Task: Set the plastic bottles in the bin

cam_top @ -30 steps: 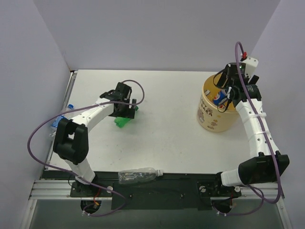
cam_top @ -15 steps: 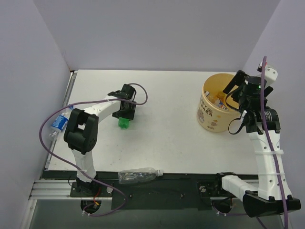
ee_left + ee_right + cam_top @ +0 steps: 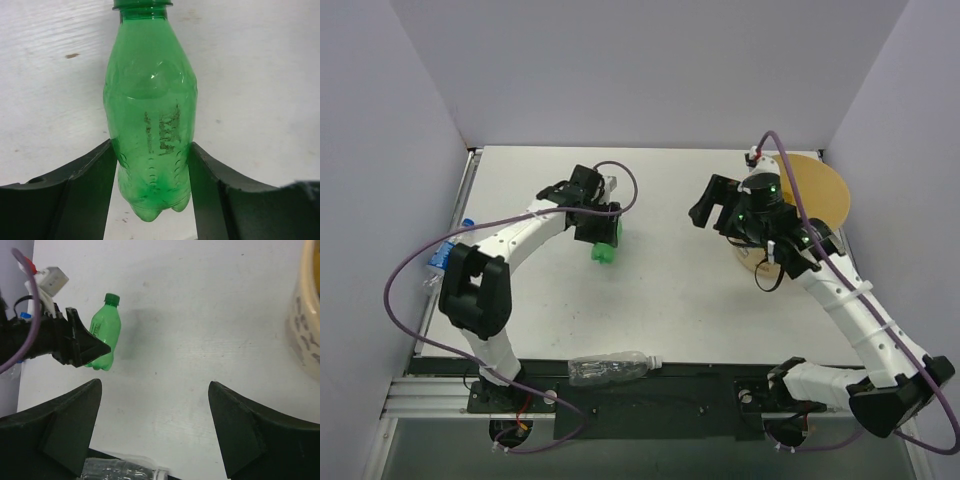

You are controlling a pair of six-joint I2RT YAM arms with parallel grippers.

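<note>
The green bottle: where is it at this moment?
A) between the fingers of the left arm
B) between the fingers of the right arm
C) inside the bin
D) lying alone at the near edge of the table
A: in the left wrist view the green bottle sits between the left fingers, which touch both of its sides.

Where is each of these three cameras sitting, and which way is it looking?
Top external: fixed above and behind the arms, looking down on the table; both arms show.
Left wrist: on the left wrist, looking along the left gripper at the green bottle between its fingers.
Right wrist: on the right wrist, looking down past the open right gripper at the table.
Shared: all three show the green bottle.
</note>
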